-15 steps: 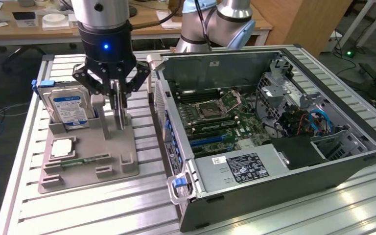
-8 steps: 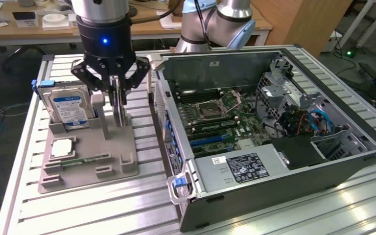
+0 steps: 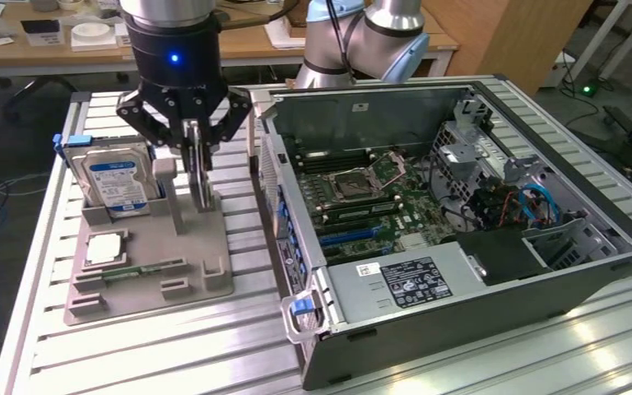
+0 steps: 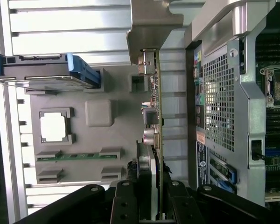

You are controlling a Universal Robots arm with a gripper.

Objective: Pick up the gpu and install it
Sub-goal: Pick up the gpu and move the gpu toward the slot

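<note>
we had the tool (image 3: 193, 156) pinched on the gpu (image 3: 200, 188) top edge. card stood upright in its tray (image 3: 151, 284) slot on the table, beside the open case (image 3: 459, 280). lift and install both left.

Upright gpu (image 3: 200, 188) on tray (image 3: 168, 247) beside case (image 3: 492, 317)

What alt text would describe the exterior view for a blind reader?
The gripper grips the top of the gpu, which stands upright in a grey holder beside a hard drive. An open computer case sits at the exterior view's right.
</note>
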